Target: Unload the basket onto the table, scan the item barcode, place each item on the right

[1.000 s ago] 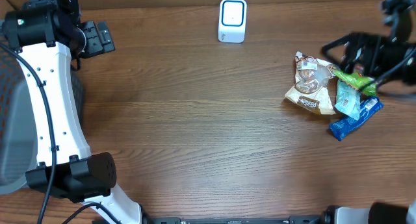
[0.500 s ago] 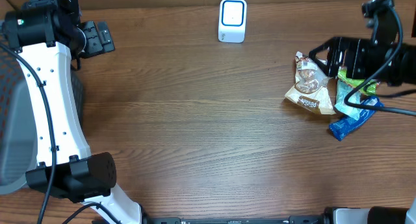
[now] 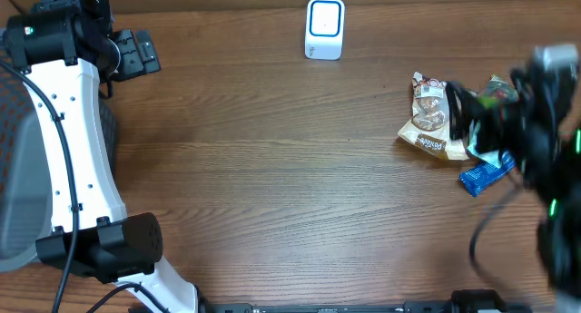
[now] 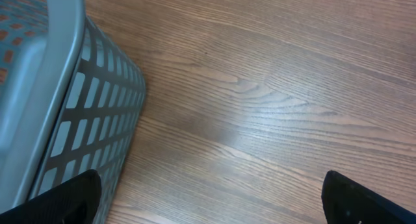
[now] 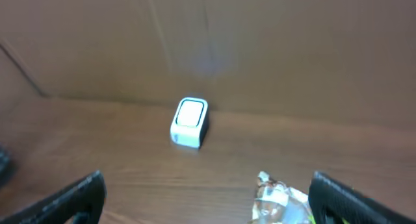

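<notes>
The items are snack packets lying in a pile at the right of the table: a brown and white packet (image 3: 430,119) (image 5: 278,202) and a blue packet (image 3: 484,174), with green and teal ones mostly hidden under my right arm. A barcode shows on the brown and white packet. The white scanner (image 3: 324,27) (image 5: 189,123) stands at the back middle. Motion blurs my right gripper (image 3: 467,122) (image 5: 211,208), which hangs open over the pile with nothing between its fingers. My left gripper (image 3: 136,51) (image 4: 214,211) is open and empty above bare wood at the back left.
A grey slatted basket (image 4: 65,107) (image 3: 18,168) stands at the table's left edge, beside the left gripper. A brown wall runs behind the scanner.
My right gripper has turned almost in place over the snack pile; it is blurred now. The left arm has not moved.
</notes>
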